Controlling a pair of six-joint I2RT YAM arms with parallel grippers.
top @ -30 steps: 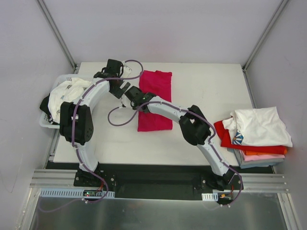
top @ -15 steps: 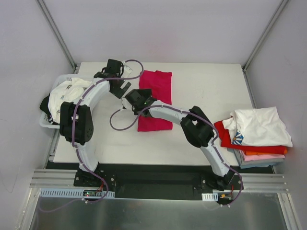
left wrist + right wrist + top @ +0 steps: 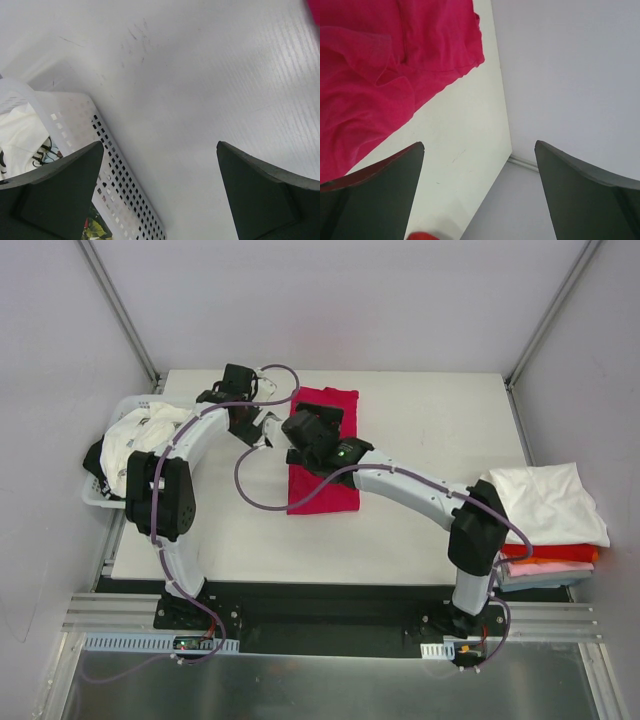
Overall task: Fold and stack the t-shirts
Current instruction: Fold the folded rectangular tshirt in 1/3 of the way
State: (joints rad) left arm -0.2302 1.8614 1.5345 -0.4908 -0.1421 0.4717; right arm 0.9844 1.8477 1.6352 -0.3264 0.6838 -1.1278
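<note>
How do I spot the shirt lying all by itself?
Look at the white table. Between the basket on the left and the shirt stack on the right lies the crimson t-shirt. Only it is plain, flat and alone.

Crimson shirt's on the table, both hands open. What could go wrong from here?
The left hand and right hand hang close together by the crimson shirt; reaching could knock the arms together.
The right arm's cable loops high above the shirt and might drag it on the way down.
The shirt stack sits at the table's right edge; another could tip it.
</note>
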